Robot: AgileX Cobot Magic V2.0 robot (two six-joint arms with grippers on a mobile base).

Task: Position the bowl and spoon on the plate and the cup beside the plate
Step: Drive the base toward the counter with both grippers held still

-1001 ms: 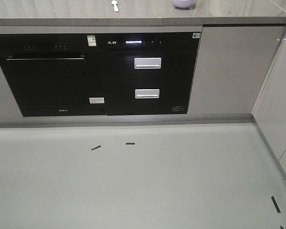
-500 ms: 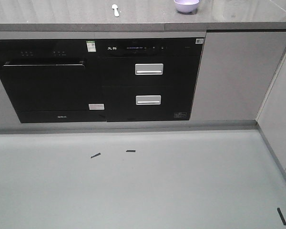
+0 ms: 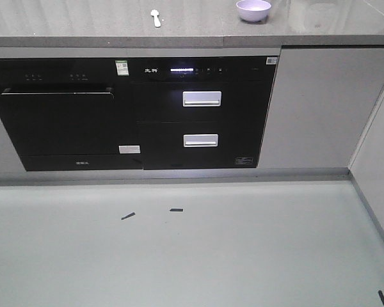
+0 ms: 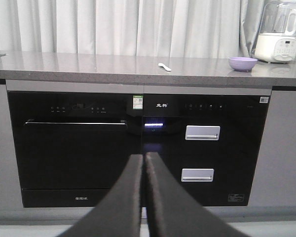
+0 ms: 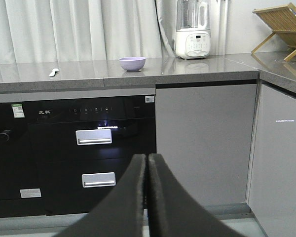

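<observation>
Two of the task's things sit on the grey tabletop (image 3: pixel 83 25) that runs along the top edge of the front view. The lavender bowl (image 3: pixel 253 10) stands upright at the upper right. The pale spoon (image 3: pixel 155 17) lies flat near the top centre, well apart from the bowl.

Under the tabletop, a black built-in appliance (image 3: pixel 57 121) with a long bar handle fills the left of the frame. Just beside it, a black drawer unit (image 3: pixel 198 115) with a lit display strip carries two silver handles, one above the other. A grey cabinet door (image 3: pixel 313 109) stands to the right. The pale floor (image 3: pixel 192 256) takes up the lower half, with short dark strips (image 3: pixel 128 216) lying left of centre.

In the left wrist view the left fingers (image 4: pixel 133 187) rise from the bottom centre, pressed together with only a thin seam between them and nothing held. They hang low in front of the black fronts, far from the spoon and bowl.

In the right wrist view the right fingers (image 5: pixel 135 192) are likewise together and empty at the bottom centre. In that view a white blender-like appliance (image 5: pixel 193 29) stands on the tabletop to the right of the bowl. A wooden rack (image 5: pixel 281 24) sits in the upper right corner, and white curtains (image 5: pixel 64 29) hang behind.
</observation>
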